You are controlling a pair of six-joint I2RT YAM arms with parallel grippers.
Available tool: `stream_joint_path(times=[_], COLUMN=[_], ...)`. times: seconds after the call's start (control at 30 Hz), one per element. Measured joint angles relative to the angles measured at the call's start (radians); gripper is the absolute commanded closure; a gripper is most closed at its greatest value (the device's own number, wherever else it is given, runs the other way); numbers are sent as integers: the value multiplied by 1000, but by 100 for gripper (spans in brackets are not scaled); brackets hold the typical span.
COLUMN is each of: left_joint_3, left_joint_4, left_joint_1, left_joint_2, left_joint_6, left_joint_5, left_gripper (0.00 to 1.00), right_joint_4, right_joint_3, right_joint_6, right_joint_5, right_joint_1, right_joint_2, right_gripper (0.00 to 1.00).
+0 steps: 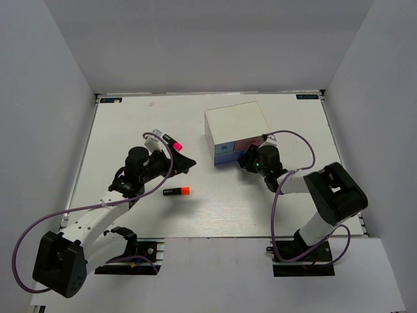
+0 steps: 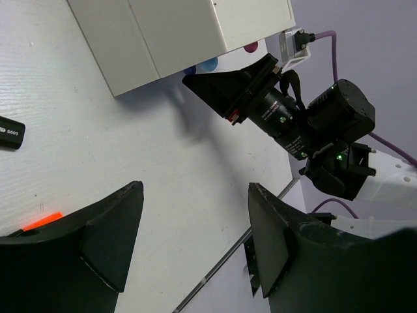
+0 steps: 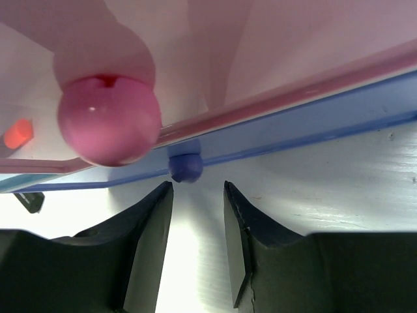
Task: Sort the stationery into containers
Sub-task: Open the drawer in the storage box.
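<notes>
Dark fingers of the right tool stand slightly parted with nothing between them, just short of the blue-purple knob on the wide lower drawer front of the white-topped box. A pink knob sits up and to the left in that view. The left tool is spread wide and empty over the tabletop. The orange-capped highlighter lies near it, and the pink-capped highlighter lies beside the left wrist.
</notes>
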State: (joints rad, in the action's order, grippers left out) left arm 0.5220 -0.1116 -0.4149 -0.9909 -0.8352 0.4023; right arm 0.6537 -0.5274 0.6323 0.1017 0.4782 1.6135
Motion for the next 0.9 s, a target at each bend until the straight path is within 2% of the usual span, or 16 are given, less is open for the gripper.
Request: stream_joint_path(times=[0.57,0.7,0.83,0.9], left_joint_3=[0,0,0,0], left_joint_4=[1,3,8,8], left_joint_1=[0,0,0,0], left_joint_2=[0,0,0,0], left_joint_6=[0,0,0,0], left_joint_5=[0,0,0,0], left_gripper=[25,25,25,25], right_joint_4=[60,61,68,73], right_joint_3=[-13,-23,-28,-28], right_joint_6=[-5,-18,-27,-31], right_joint_5=[8,8,8,7], right_joint_1=[-1,-1,-5,-6], right_joint_2=[-2,8,22,24], right_gripper=[56,62,73,75])
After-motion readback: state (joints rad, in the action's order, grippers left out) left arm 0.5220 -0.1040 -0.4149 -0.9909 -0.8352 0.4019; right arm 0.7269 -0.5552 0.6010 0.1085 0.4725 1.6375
